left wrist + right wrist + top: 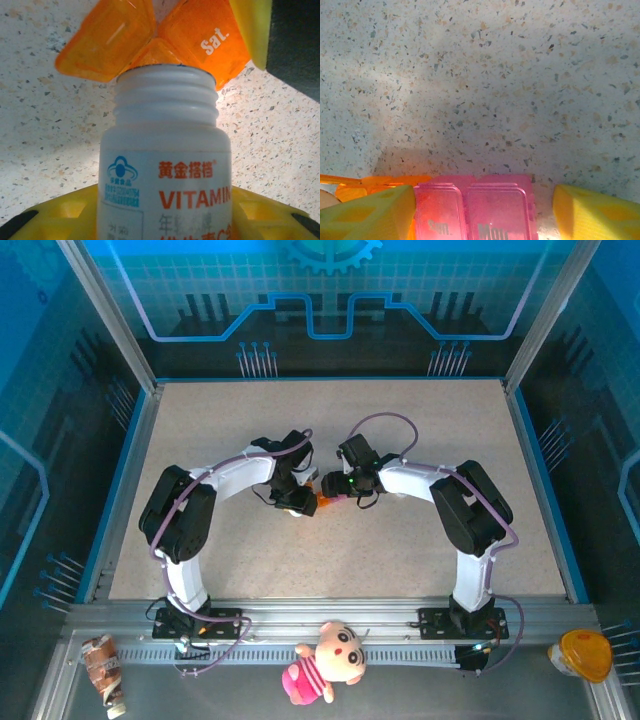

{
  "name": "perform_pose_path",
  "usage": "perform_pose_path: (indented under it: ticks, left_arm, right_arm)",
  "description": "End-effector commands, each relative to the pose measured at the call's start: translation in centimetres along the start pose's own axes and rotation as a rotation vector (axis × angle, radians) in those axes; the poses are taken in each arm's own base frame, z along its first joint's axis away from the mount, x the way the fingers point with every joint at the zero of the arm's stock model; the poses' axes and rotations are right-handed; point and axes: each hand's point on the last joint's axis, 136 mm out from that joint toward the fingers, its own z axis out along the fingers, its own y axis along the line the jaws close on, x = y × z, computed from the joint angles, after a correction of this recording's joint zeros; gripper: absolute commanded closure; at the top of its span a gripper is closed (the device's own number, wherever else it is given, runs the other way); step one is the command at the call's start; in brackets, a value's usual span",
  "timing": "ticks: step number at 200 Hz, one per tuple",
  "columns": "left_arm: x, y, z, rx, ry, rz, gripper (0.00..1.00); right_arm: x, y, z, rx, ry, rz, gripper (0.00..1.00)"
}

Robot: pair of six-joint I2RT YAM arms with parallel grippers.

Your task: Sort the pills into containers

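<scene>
Counter (330,420): pale, speckled, ringed by blue walls (120,300).
Containers (200,40): mid-counter, between both arms.
Left pincer (296,503): clenched on white bottle (165,165).
Right pincer (482,212): astride containers; grasp cannot be told.

We see a speckled beige desk (330,430) edged in blue, enclosed by aluminium posts (105,315) and blue panels (330,290) printed with circuit lines.
</scene>
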Motion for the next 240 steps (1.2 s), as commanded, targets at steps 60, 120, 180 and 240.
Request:
perform_pose_path:
  ticks: [60, 120, 180, 240]
  left_arm:
    - [0.82, 0.65, -0.45, -0.033, 0.063, 0.010, 1.00]
    - [0.67, 0.28, -0.35, -0.009, 0.062, 0.010, 1.00]
    - [0.77, 0.18, -0.06, 0.000, 0.064, 0.008, 1.00]
    - [0.85, 0.10, 0.51, 0.027, 0.008, 0.009, 1.00]
  right_arm:
    - [2.84, -0.83, 1.47, 0.035, 0.078, 0.007, 0.27]
    - [2.84, -0.82, 1.54, 0.036, 0.080, 0.008, 0.27]
    - [2.91, -0.81, 1.61, 0.034, 0.082, 0.009, 0.27]
    - [3.21, -1.04, 1.72, 0.038, 0.089, 0.014, 0.27]
